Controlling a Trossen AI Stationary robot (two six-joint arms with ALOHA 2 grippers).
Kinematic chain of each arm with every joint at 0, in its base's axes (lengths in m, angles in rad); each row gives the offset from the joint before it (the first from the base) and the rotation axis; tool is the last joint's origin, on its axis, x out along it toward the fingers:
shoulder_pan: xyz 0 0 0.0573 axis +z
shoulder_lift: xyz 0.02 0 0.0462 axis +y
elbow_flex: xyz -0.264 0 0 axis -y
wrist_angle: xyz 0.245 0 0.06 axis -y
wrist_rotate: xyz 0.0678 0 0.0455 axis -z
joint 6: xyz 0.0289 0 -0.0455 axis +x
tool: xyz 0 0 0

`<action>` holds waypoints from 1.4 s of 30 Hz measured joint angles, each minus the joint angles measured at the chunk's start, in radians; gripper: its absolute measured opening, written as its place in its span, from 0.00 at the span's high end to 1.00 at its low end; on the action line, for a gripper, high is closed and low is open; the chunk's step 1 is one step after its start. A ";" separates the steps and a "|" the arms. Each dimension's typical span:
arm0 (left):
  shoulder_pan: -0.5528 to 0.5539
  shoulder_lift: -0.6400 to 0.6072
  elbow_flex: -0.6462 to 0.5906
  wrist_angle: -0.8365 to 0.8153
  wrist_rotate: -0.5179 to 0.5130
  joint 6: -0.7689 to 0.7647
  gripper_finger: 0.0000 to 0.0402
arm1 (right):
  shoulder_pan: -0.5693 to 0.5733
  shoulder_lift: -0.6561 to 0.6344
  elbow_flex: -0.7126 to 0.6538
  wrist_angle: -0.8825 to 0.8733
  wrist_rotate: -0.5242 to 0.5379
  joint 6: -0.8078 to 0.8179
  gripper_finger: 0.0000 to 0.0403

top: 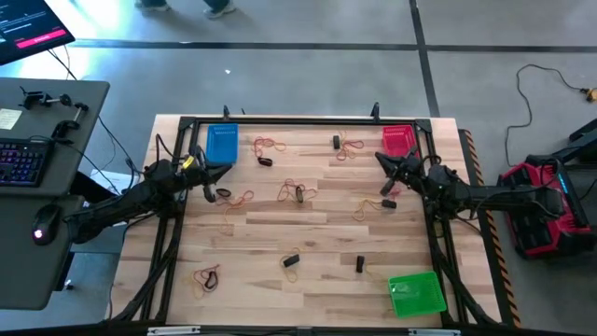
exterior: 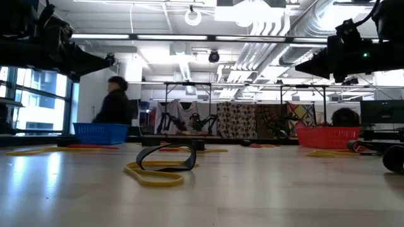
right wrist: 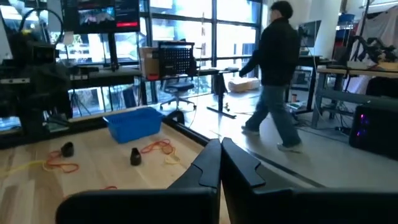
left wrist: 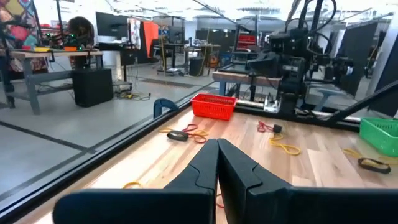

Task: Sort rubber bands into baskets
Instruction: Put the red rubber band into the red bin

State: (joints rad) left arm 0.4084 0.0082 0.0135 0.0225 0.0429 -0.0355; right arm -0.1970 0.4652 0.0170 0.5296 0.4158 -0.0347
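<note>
Across the wooden worktop (top: 317,224), we are sorting thin rubber bands (top: 297,192).
Both grippers (left wrist: 217,163) (right wrist: 220,163) pressed together; we are judging loops light, floppy, best pinched along one strand.

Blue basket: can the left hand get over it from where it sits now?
Probably yes. The left hand, fingers shut and empty, hangs just beside the blue basket at the table's far left corner, with nothing between them.

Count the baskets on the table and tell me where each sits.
3. The blue basket sits at the far left, the red basket at the far right, the green basket at the near right. None looks hidden.
</note>
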 joint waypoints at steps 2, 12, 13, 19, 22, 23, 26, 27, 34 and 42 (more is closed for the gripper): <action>0.000 0.000 0.000 0.003 0.000 0.018 1.00 | 0.000 0.000 0.000 -0.003 -0.002 -0.017 1.00; 0.000 0.000 0.000 0.002 0.004 0.033 1.00 | 0.000 0.001 0.058 -0.093 -0.183 0.005 1.00; 0.000 0.000 0.000 -0.003 0.004 0.032 1.00 | 0.000 0.005 0.082 -0.137 -0.184 0.011 1.00; 0.000 0.005 0.000 -0.003 0.005 0.074 1.00 | 0.001 0.135 0.252 -0.380 -0.163 0.055 1.00; 0.000 0.020 0.000 -0.004 0.005 0.115 1.00 | 0.000 0.249 0.323 -0.410 -0.162 0.060 1.00; 0.000 0.025 0.000 -0.004 0.005 0.116 1.00 | 0.000 0.291 0.347 -0.413 -0.162 0.057 1.00; 0.000 0.038 0.000 -0.004 0.011 0.080 1.00 | -0.004 0.410 0.424 -0.427 -0.184 0.054 1.00; 0.000 0.043 0.000 -0.003 0.024 0.068 1.00 | -0.008 0.450 0.454 -0.434 -0.191 0.058 1.00; 0.000 0.063 0.000 0.021 0.131 -0.008 1.00 | -0.058 0.687 0.642 -0.462 -0.400 0.043 1.00; -0.003 0.062 0.000 0.031 0.077 0.085 1.00 | -0.082 0.931 0.912 -0.507 -0.666 -0.208 1.00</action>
State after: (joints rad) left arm 0.4053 0.0704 0.0135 0.0540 0.1197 0.0494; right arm -0.2787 1.3959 0.9292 0.0230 -0.2498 -0.2428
